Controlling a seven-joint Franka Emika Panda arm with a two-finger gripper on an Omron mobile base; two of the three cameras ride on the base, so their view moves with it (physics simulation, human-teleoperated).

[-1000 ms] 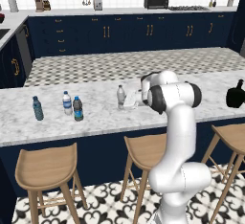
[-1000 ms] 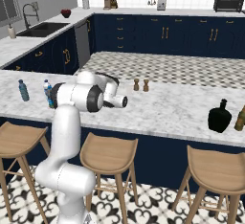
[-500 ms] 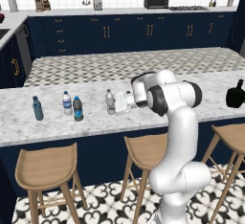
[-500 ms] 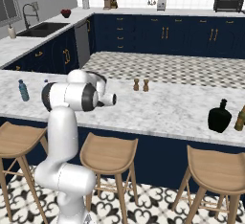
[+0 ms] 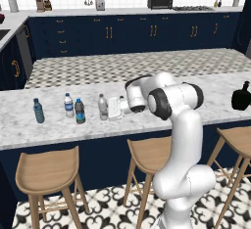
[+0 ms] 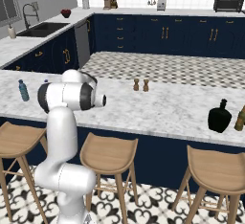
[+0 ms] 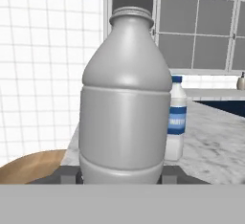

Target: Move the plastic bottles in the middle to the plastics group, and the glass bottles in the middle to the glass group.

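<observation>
hand view puts the claw (image 7: pixel 122 177) right at the base of a greyish bottle (image 7: pixel 125 91), one dark finger tip (image 7: pixel 71 174) on each side of its body. the jaws are clamped on it, with no gap visible between tips and plastic. the bottle stands upright in this view, long axis running straight up, dark cap at the top, pale band around the middle.

left base view shows the same greyish bottle (image 5: pixel 103 107) upright over the marble counter (image 5: pixel 49 130), cap up, with the claw (image 5: pixel 112 109) reaching it sideways from the right. whether its base touches the counter cannot be told.

just beside it to the left stands a dark bottle with a blue label (image 5: pixel 79 111), also upright, and touching or nearly touching that one a clear bottle with a blue cap (image 5: pixel 68 104). farther left, apart from these, a teal-blue bottle (image 5: pixel 38 110) stands upright, cap up. in the hand view the blue-capped bottle with its blue label (image 7: pixel 176 120) peeks from behind the held one.

well apart at the right end of the counter sits the squat black bottle (image 5: pixel 241 96), upright with its short neck pointing up. the right base view shows it (image 6: pixel 219 117) next to a yellowish bottle (image 6: pixel 239 118) at the frame edge, and two small shakers (image 6: pixel 140 84) farther back on the counter. wooden stools (image 5: pixel 49 167) line the near side.
</observation>
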